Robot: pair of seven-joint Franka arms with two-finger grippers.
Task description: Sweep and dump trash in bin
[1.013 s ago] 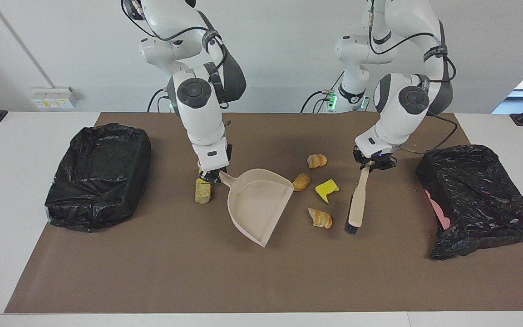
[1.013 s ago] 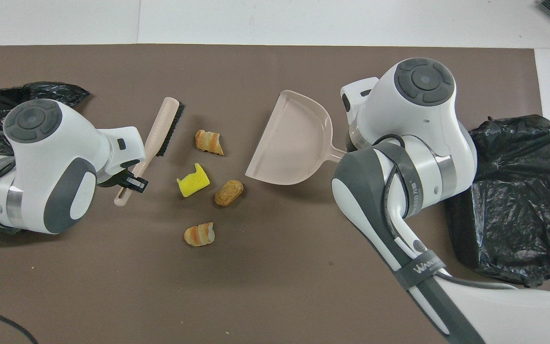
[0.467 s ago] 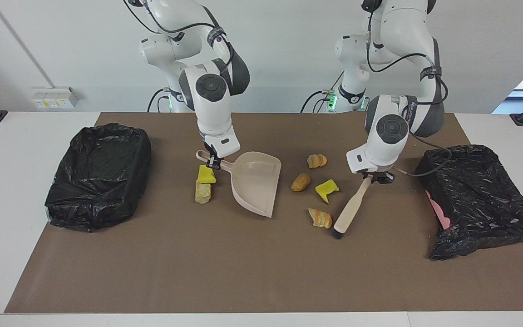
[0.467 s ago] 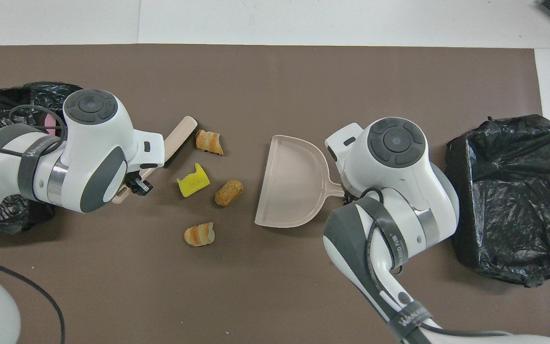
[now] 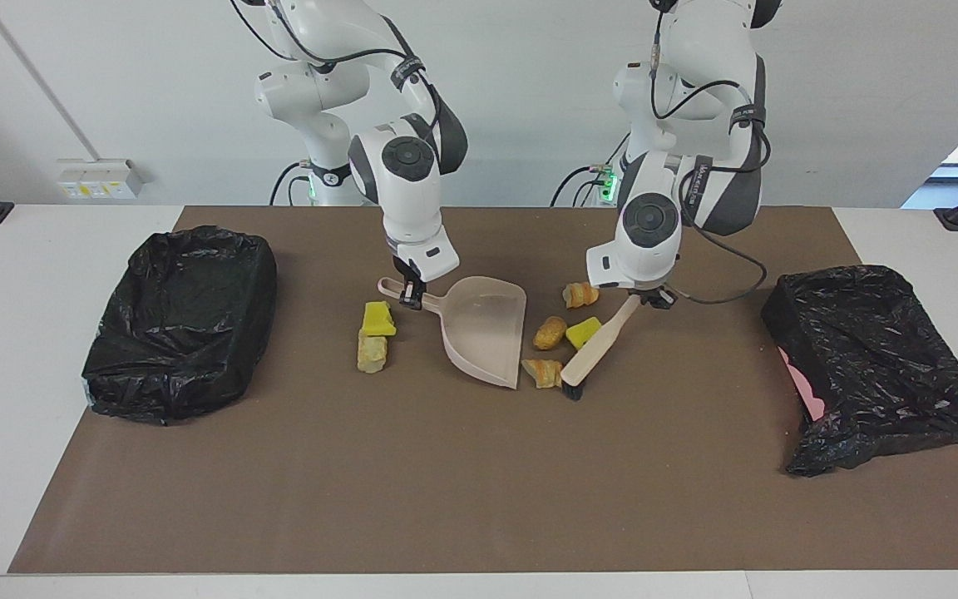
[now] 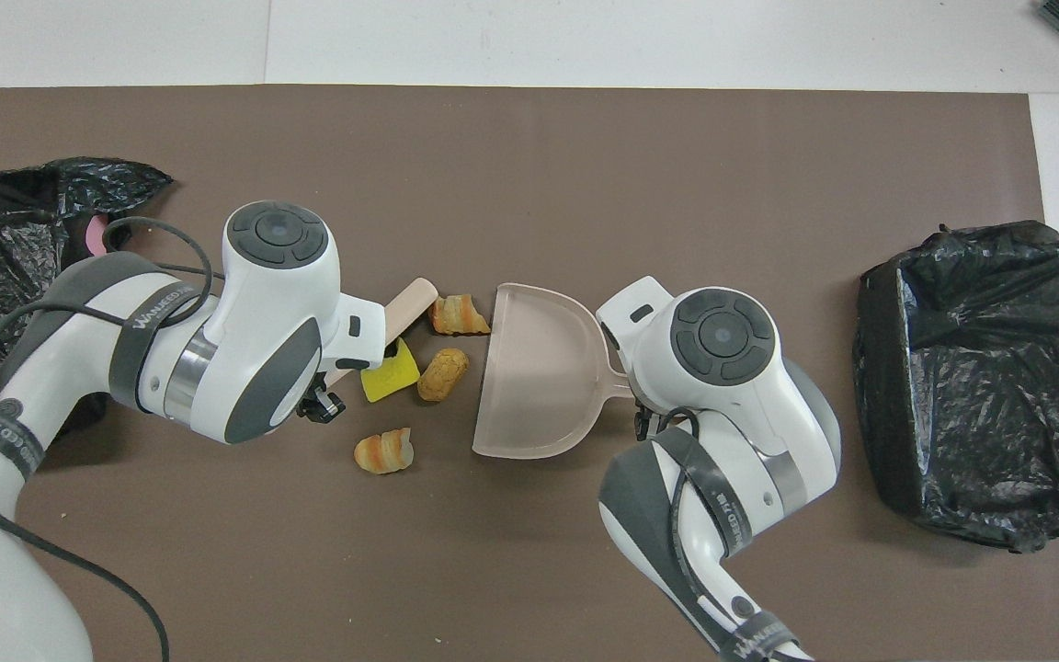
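A brown mat (image 5: 462,482) covers the white table. The dustpan (image 5: 483,329) is gripped by its handle in the right gripper (image 5: 409,293), clenched, arm bent steeply down; 2 scraps (image 5: 374,337) lie by the handle. 2 scraps (image 5: 558,345) are pressed against the brush (image 5: 595,349), clamped in the left gripper (image 5: 645,298); bristles should be kept low, the pan edge flat

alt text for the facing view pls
The left gripper holds a brush pushing food scraps toward a beige dustpan held by the right gripper. Two more scraps lie beside the dustpan's handle, and black-lined bins sit at both table ends.
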